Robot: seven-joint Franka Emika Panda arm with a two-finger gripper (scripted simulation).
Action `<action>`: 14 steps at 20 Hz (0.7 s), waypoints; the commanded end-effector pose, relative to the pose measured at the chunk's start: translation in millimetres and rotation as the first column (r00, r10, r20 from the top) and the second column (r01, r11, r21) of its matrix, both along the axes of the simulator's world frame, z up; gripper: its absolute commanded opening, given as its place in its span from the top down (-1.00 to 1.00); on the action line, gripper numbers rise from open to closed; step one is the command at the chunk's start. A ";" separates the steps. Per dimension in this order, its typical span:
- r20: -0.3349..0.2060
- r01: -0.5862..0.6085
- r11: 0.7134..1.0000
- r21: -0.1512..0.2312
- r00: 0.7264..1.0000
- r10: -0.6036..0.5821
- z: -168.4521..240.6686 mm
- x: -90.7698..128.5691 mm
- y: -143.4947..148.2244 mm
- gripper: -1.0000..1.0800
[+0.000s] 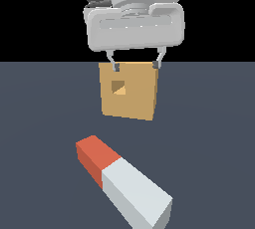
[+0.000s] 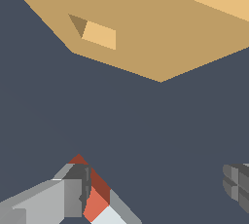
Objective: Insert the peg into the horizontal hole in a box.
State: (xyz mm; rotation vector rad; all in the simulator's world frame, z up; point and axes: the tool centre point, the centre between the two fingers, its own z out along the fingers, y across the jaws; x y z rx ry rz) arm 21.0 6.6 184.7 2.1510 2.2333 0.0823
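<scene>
Gripper (image 1: 135, 66) raised over the floor (image 1: 45, 123), fingers (image 2: 68, 196) spread wide and holding nothing, peg (image 1: 124, 183) lying flat below it, red end toward box (image 1: 130, 91), box upright beyond, hole (image 1: 118, 87) in its face.

Red-and-white peg (image 1: 124, 182), tan box (image 1: 130, 91)

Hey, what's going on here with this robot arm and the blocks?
A simulated robot arm hangs above the floor with its gripper open and empty. The peg, red at one end and pale grey along the rest, lies flat on the floor, not yet picked up. Beyond it stands the tan box with its square hole facing the peg's red end. Nothing has gone into the hole so far.
</scene>
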 end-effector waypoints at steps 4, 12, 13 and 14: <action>0.000 -0.004 1.000 0.000 1.000 0.004 -0.7 -0.5 -1.0 -0.92; -0.005 -0.057 0.998 -0.002 0.998 0.057 -9.2 -6.0 -12.9 -0.92; -0.005 -0.068 0.998 -0.003 0.998 0.068 -11.0 -7.1 -15.4 -0.92; -0.006 -0.080 0.997 -0.003 0.997 0.080 -12.9 -8.2 -18.1 -0.92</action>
